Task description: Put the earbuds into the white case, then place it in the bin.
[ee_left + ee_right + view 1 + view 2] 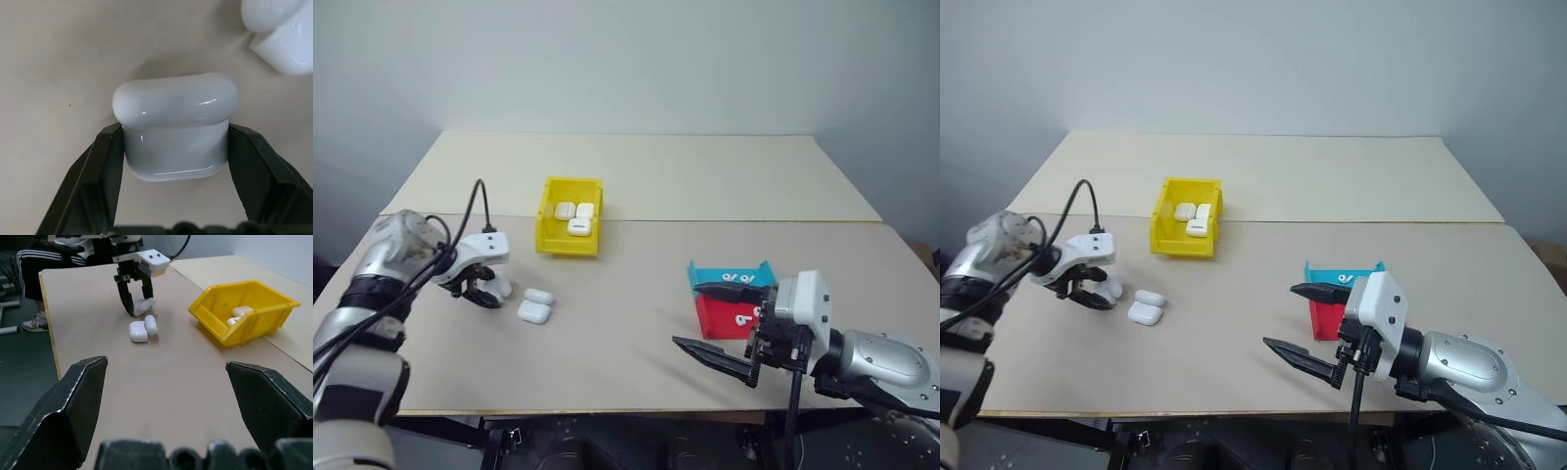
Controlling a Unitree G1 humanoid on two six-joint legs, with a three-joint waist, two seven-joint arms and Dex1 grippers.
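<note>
On the near left of the pale wooden table [705,176], the left gripper [481,291] points steeply down at a small glossy white rounded-rectangular plastic case [175,128] lying on the tabletop. Its two black fingers [105,166] stand on either side of the case body, touching or all but touching the side walls below the closed lid; whether they are pressing yet I cannot tell, and the case rests on the table, not lifted. Straddling the narrow sides looks like the sensible hold, since the smooth shell gives little else to pinch.

Just right of that gripper lie two more identical white cases [536,305], side by side and touching each other. Farther back sits the small bright yellow rectangular plastic bin [553,240], already holding three white cases [576,217], so the straddled case seems bound there next.

Near right, the right gripper [715,323] points level across the table with its black fingers spread wide and nothing between them, apparently waiting. Just behind it stand a cyan plastic tray [705,275] and a red plastic tray [713,315], one against the other; tiny glossy white stemmed earbuds [736,278] rest in the cyan one and at least one more in the red one, presumably kept within that arm's reach for loading. A person in dark striped trousers [34,269] sits beyond the table's left edge.
</note>
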